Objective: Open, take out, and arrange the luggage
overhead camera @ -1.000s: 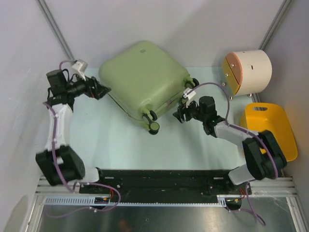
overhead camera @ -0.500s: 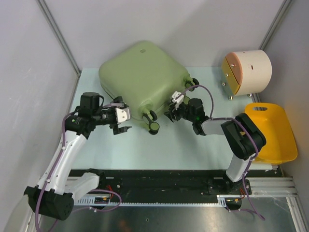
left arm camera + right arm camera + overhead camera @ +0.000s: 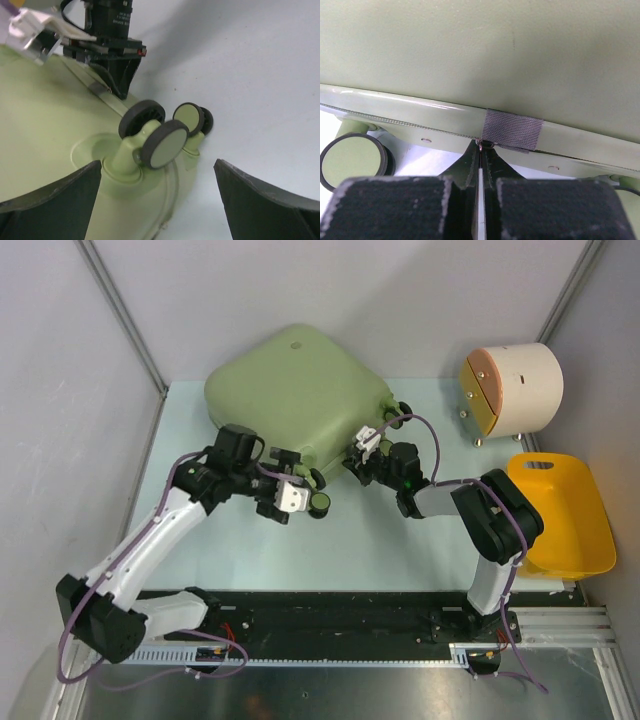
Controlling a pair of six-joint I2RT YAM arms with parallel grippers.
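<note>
Pale blue-green table (image 3: pixel 400 540), grey walls all round, and the suitcase (image 3: pixel 290 390) is lying flat at the far middle of it. It's shut, with its wheels (image 3: pixel 160 142) poking toward us.

The right gripper (image 3: pixel 480 165) is pressed up to the suitcase's near-right edge, its fingers squeezed almost together on what looks to us like the zipper pull (image 3: pixel 481 149), right by the grey fabric tab (image 3: pixel 512 130) on the seam. Makes sense: nothing comes out until that zip runs round.

The left gripper (image 3: pixel 288 498) sits just beside the suitcase's near corner, jaws spread wide with nothing between them, looking straight at the wheels. We reckon it's there to brace the shell so it doesn't slide when the zip gets tugged.

Off to the right of the suitcase, well apart, are a cream drum (image 3: pixel 515 385) and a yellow basket (image 3: pixel 560 510), probably where the contents end up.
</note>
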